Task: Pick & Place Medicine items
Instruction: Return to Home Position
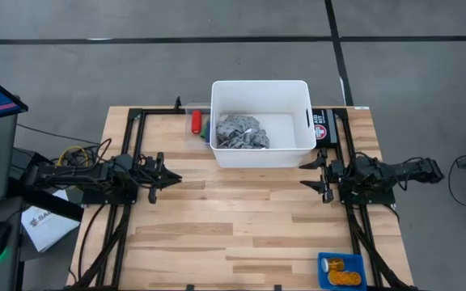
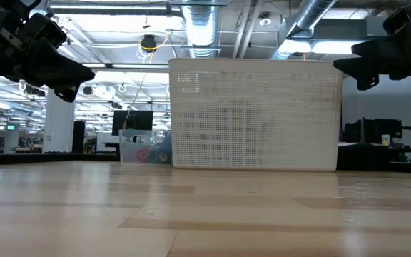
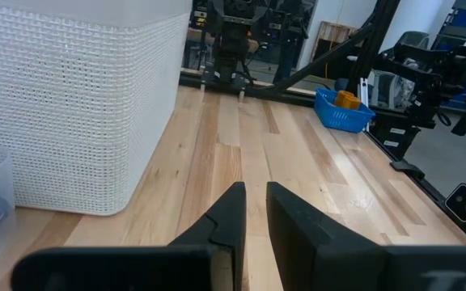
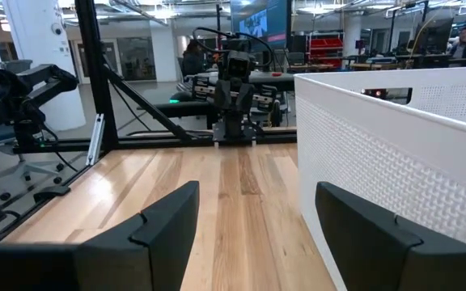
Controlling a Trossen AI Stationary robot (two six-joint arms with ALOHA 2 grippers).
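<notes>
The orange pill bottles [image 1: 340, 271] lie in a small blue tray [image 1: 324, 260] at the table's near right corner. They also show far off in the left wrist view [image 3: 346, 99]. The white bin [image 1: 261, 155] stands at the far middle with a grey rag [image 1: 243, 132] inside. My left gripper [image 1: 178, 178] hovers left of the middle, near the bin's left front corner, with its fingers shut [image 3: 256, 212] and empty. My right gripper [image 1: 306, 174] hovers by the bin's right front corner, open [image 4: 253, 218] and empty. Both point toward each other, above the table.
A small clear box [image 1: 196, 123] with red and green items stands against the bin's left side. Black frame rails [image 1: 128, 162] run along both table sides. Bare wood [image 1: 241, 218] lies between the grippers and the near edge.
</notes>
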